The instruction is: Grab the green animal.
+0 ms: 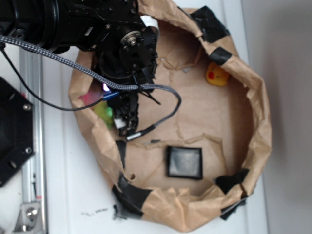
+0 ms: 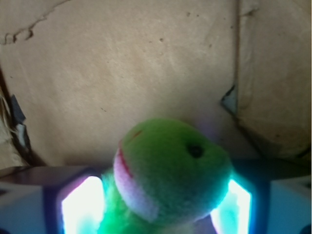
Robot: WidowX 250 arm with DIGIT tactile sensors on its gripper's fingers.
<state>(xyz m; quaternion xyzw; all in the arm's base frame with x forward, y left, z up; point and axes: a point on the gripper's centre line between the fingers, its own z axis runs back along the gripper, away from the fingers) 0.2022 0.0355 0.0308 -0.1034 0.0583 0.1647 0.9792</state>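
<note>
A crumpled brown paper nest, patched with strips of black tape, sat on the white bench. Inside it lay one fuzzy lime-green animal, one small glossy yellow duck and one flat black square block. The plush animal was rounded, with a pale pink mouth line and a dark dot eye, and it lay at the nest's left side under the black arm. The hand was lowered over it; in the wrist view its glowing white fingers stood apart on either side of the toy's head, close against the fur, whether pressing it I cannot tell. The duck and block lay well apart from it.
</note>
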